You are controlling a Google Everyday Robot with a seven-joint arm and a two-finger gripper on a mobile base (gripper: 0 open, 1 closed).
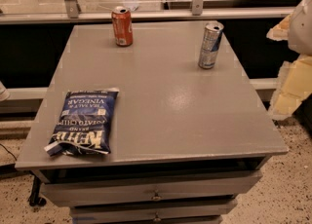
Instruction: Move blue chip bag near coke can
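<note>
The blue chip bag (84, 121) lies flat near the front left corner of the grey table (165, 106), its white lettering upside down to me. The coke can (122, 26), orange-red with a silver top, stands upright at the back of the table, left of centre. My gripper (291, 79) shows as pale cream parts at the right edge of the view, beyond the table's right side and far from both the bag and the can. It holds nothing that I can see.
A taller slim silver-and-blue can (210, 45) stands at the back right of the table. Drawers with small knobs (156, 197) sit under the tabletop. A rail and glass partition (146, 14) run behind the table.
</note>
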